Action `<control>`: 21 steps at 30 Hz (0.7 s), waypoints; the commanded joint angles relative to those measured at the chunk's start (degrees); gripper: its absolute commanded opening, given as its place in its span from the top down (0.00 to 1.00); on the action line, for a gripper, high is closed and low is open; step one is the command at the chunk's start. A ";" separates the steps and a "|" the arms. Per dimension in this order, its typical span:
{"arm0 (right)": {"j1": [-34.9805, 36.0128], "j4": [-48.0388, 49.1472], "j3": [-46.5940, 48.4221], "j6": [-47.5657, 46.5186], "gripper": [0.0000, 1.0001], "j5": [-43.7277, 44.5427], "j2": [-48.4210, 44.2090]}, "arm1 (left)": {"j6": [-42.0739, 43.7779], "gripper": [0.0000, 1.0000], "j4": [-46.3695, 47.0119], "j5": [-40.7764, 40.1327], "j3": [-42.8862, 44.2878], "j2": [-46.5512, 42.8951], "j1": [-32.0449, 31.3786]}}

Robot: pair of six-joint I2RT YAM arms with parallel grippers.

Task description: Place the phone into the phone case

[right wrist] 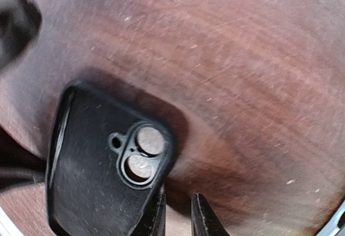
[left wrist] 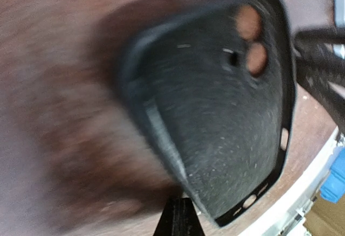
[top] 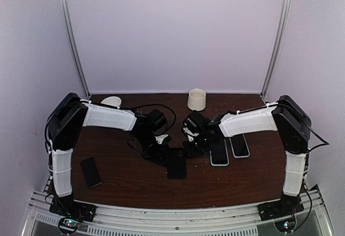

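On the brown table [top: 129, 185], the case [top: 176, 162] at frame centre lies empty, no phone in it; left claw [top: 152, 151] unclear, right claw [right wrist: 178, 214] slightly apart, holding nothing.

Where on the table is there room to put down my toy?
Bare wood lies between the lone phone at left and the case, along the front edge, and left of the cup. The middle is crowded: both arms, the case and two phones.
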 commanded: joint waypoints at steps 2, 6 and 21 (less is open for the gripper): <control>-0.95 -0.04 -1.22 0.41 0.79 -0.60 -1.27 | 2.99 1.00 0.94 4.81 2.53 2.99 -1.33; -1.30 -0.39 -3.12 1.03 0.79 0.24 -3.16 | 3.86 1.00 1.08 4.13 4.30 3.63 -1.32; -0.74 3.51 -11.97 4.92 0.79 -3.90 -9.14 | 4.44 0.99 1.12 -0.65 8.02 7.22 1.76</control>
